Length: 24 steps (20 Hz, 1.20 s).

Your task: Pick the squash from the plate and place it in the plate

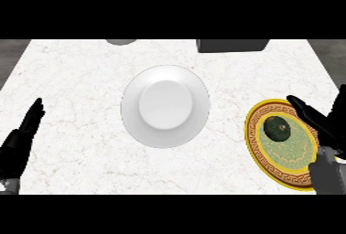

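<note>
Reaching step: the right hand (pixel 316 119), fingers straight and apart, hung just right of the squash (pixel 278 128) on the gold plate (pixel 255 137); next it would need to curl round it.

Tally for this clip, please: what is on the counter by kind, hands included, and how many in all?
Plates: 2, white plate and yellow-rimmed plate
Vegetables: 1, squash on the yellow-rimmed plate
Hands: 2, left hand and right hand
Cut off at far edge: 2, grey object and dark object
Total: 7
</note>
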Tool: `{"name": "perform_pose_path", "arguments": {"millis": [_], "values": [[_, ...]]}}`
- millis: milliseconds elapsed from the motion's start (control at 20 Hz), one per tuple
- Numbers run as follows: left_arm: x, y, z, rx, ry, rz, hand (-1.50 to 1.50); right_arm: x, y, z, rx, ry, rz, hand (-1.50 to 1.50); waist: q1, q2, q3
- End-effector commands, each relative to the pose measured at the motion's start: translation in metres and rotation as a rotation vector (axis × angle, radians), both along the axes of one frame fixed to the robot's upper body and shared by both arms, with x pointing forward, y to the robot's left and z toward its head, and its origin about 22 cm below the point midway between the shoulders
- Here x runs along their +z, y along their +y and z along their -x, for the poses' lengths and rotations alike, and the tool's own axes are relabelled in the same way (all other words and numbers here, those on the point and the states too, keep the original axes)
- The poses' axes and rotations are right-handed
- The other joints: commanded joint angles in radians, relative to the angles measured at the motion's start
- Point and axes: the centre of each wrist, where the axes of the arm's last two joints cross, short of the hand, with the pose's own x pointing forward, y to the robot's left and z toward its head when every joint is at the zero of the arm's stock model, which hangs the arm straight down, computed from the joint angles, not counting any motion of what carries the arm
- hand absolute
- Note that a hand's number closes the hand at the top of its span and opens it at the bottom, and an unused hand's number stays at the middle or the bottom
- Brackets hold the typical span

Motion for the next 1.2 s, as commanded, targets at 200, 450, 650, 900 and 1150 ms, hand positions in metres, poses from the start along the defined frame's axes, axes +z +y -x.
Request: {"name": "perform_pose_path", "arguments": {"millis": [200,450,650,900,1150], "values": [[-0.011,-0.015,0.020,-0.027,0.027,-0.013,0.00,0.001,0.041,0.043,-0.518,-0.175,-0.003,-1.50,0.026,-0.006,0.001],[-0.024,-0.008,0.018,-0.035,0.013,-0.023,0.00,-0.007,0.063,0.092,-0.378,-0.085,0.056,-1.50,0.039,0.004,-0.001],[-0.016,-0.011,0.025,-0.017,0.021,-0.031,0.00,-0.028,0.051,0.133,-0.282,0.202,0.144,-1.50,0.040,0.003,-0.003],[-0.021,-0.029,0.010,-0.069,0.015,-0.019,0.00,-0.022,0.030,0.145,-0.193,0.441,0.227,-1.50,0.048,0.014,-0.007],[-0.002,-0.031,0.009,-0.054,0.003,-0.023,0.00,0.022,0.003,0.142,-0.148,0.600,0.202,-1.50,0.061,0.010,-0.005]]}}
